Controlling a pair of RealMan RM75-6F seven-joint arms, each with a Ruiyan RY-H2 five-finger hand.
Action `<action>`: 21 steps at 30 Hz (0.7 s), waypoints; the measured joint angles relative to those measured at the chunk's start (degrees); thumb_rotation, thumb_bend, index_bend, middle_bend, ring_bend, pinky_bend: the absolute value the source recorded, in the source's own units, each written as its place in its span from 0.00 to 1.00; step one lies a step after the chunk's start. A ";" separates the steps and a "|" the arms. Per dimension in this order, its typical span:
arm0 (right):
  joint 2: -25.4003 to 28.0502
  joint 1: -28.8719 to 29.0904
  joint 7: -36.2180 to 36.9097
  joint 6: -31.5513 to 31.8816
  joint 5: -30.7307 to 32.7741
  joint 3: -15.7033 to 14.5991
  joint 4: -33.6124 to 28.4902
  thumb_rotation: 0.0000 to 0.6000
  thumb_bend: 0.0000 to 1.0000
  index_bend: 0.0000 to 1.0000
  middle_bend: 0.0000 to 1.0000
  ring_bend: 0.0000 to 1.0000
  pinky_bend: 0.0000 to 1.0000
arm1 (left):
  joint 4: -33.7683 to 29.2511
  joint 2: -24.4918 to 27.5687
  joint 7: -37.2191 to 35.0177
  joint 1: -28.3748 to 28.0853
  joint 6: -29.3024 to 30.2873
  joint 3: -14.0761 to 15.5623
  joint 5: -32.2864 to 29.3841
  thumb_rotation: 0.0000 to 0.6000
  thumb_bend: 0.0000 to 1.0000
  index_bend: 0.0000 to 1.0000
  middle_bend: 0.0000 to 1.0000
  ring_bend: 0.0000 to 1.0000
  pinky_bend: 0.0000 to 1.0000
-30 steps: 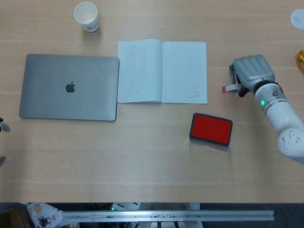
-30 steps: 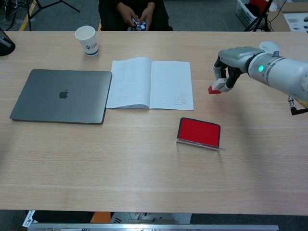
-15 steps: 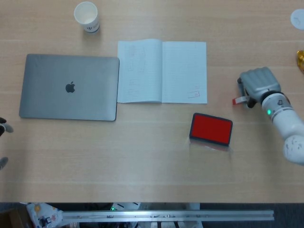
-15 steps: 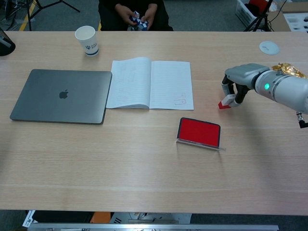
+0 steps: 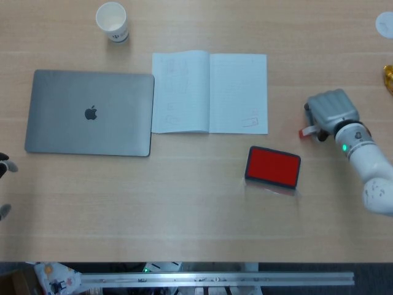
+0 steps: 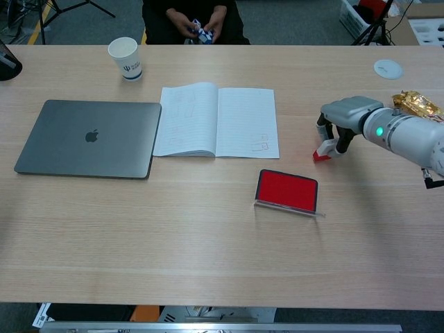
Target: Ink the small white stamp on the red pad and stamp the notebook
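Change: since a second ago the right hand [image 6: 345,119] has carried the stamp [image 6: 324,150] away from the notebook's right edge, rightward and nearer, and has dipped low over the table [image 6: 208,243].
Right hand: fingers curled down around the small white stamp, its red face lowest, at or just above the wood; contact cannot be told.
Stamp place: right of the notebook [image 5: 209,92], far and right of the red pad [image 5: 273,166], apart from both.
Notebook: open, two small marks at the right page's near corner.
Left hand: only fingertips [image 5: 5,166] show at the left edge; grip cannot be told.
Others: closed laptop [image 5: 89,113] left of the notebook, paper cup [image 5: 112,21] far left.
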 measured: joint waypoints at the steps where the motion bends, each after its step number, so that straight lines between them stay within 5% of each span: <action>1: -0.12 0.02 0.03 0.04 -0.12 -0.07 0.09 1.00 0.41 0.57 0.51 0.47 0.40 | -0.03 0.01 0.01 -0.01 -0.01 -0.02 -0.07 1.00 0.18 0.30 0.21 0.27 0.26; 21: 0.63 -0.79 1.16 1.90 -3.89 -1.03 -1.34 1.00 0.35 0.49 0.48 0.44 0.37 | 0.17 0.21 -0.31 0.04 -0.15 0.15 -0.11 1.00 0.18 0.30 0.21 0.27 0.26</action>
